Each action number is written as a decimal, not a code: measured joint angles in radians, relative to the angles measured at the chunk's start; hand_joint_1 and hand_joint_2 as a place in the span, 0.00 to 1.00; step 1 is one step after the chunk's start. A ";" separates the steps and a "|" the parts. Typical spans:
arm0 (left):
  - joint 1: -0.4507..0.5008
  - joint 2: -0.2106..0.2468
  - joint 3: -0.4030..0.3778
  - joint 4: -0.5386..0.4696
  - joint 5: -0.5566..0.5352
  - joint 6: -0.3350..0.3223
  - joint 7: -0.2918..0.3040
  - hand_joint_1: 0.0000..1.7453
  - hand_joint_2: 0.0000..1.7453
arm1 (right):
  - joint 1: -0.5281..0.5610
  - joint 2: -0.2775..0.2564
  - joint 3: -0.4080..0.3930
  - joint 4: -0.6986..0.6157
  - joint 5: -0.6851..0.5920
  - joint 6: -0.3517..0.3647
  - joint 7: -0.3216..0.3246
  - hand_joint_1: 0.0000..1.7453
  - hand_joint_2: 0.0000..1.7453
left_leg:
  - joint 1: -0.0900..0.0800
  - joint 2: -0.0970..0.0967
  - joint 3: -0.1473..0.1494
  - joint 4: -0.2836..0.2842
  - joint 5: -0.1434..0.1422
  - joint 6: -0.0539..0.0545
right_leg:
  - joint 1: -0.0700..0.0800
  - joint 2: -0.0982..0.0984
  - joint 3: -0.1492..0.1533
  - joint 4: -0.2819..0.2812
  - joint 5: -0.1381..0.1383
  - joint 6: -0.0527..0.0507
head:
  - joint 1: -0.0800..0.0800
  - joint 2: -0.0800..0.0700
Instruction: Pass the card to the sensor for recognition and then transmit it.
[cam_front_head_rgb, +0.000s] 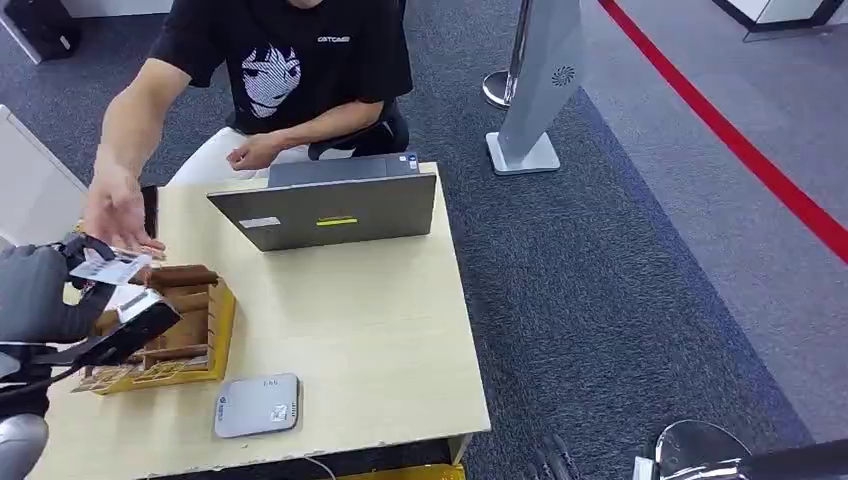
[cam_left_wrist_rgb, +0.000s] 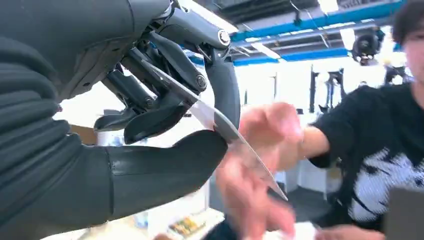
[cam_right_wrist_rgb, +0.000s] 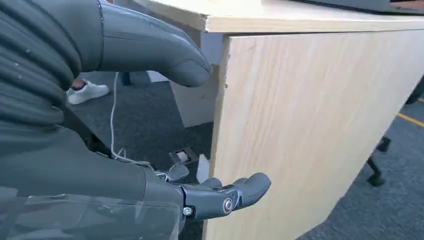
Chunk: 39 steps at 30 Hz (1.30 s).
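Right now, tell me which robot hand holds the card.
The left hand holds the card, beside the person's reaching hand; the right hand hangs empty by the table's side.

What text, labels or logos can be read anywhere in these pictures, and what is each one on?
Small white lettering on the chest of the person's black T-shirt: too small to read.
Card held in the left hand: printed marks, unreadable.
Grey sensor on the table: small marks, unreadable.
Laptop: a white and a yellow sticker, no legible text.
Grey stand: a round swirl logo, no words.
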 joint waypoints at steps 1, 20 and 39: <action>0.001 0.007 0.006 0.000 0.000 0.003 0.001 1.00 1.00 | 0.000 -0.003 0.008 0.000 -0.007 -0.004 -0.005 0.00 1.00 | 0.000 0.000 0.000 0.000 0.000 0.000 | 0.000 0.000 0.000 0.000 0.000 0.000 | 0.000 0.000; 0.136 0.048 0.151 -0.016 0.027 0.073 -0.056 0.00 1.00 | 0.010 -0.048 0.070 -0.017 -0.032 -0.058 -0.046 0.00 1.00 | 0.000 0.000 0.000 0.000 0.000 0.000 | 0.000 0.000 0.000 0.000 0.000 0.000 | 0.000 0.000; 0.436 0.053 0.157 -0.076 -0.154 0.141 -0.130 0.00 1.00 | 0.047 -0.048 0.023 -0.060 0.029 -0.033 -0.010 0.00 1.00 | 0.000 0.000 0.000 0.000 -0.001 0.001 | 0.000 0.000 0.000 -0.001 -0.002 0.000 | 0.000 0.000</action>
